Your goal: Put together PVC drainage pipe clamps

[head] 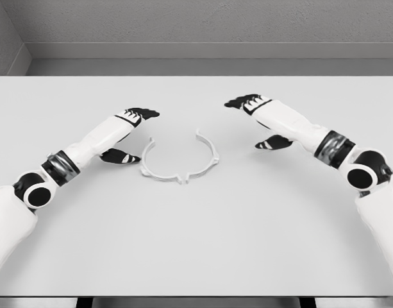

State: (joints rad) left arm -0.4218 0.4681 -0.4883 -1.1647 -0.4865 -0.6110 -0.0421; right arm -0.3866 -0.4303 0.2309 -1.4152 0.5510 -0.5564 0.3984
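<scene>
Two white curved clamp halves lie flat on the white table (196,244), meeting near their front ends to form an open ring. The left half (152,168) curves from the upper left down to the junction. The right half (208,160) curves up to the right. My left hand (133,128) hovers just left of the ring, fingers extended and thumb apart, holding nothing. My right hand (257,119) hovers to the right of the ring, fingers stretched forward, thumb lowered, also empty.
The table ends at a grey wall behind and a dark gap along the front edge. Nothing else lies on the surface besides the clamp pieces and my two arms.
</scene>
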